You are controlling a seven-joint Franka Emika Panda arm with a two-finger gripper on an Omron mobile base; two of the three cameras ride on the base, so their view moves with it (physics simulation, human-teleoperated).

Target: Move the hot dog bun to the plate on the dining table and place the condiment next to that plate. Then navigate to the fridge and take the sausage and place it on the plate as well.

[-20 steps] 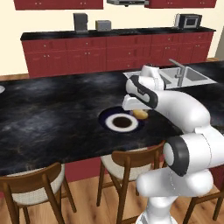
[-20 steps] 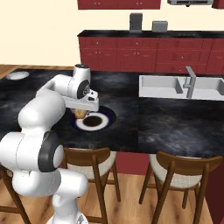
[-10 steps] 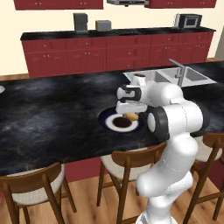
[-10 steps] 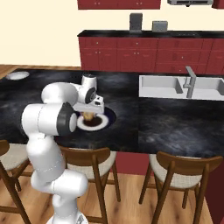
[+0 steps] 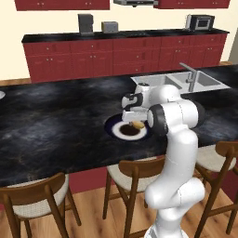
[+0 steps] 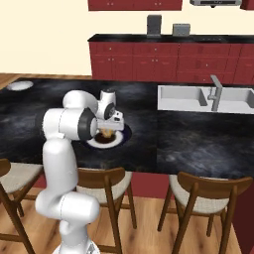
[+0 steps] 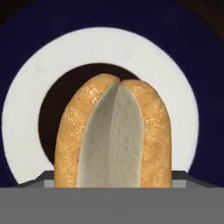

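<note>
Left base view, from left to right. The dining table (image 5: 56, 125), a long island with a black marbled top, spans the picture; wooden stools with pale seats stand along its near edge. Near the middle lies the plate (image 5: 113, 128), with a dark navy rim and a white ring around a darker, shadowed centre. The hot dog bun (image 5: 137, 124) shows as a small golden-tan shape over the right part of the plate, directly beneath the gripper (image 5: 132, 118), which points down from the white arm. Further right a sink (image 5: 204, 81) with a faucet is set into the top. Behind, red cabinets line the wall counter.

Right base view, from left to right. A pale plate (image 6: 20, 86) rests at the far left of the table (image 6: 208, 144). The white arm bends over the navy-rimmed plate (image 6: 93, 143); the gripper (image 6: 106, 130) hangs over its right half, with the bun (image 6: 105, 132) tan between and just under the finger tips. The sink (image 6: 184, 98) lies to the right.

Hand view. The bun (image 7: 113, 135) stands close before the camera, its two browned halves flanking a pale cut face, and runs down to the bottom edge, where the gripper's tips would rise. Behind it lies the plate (image 7: 30, 92), white ring and navy rim. The jaws appear to be clasped on the bun, which sits between them over the plate; whether it touches the plate cannot be told.
</note>
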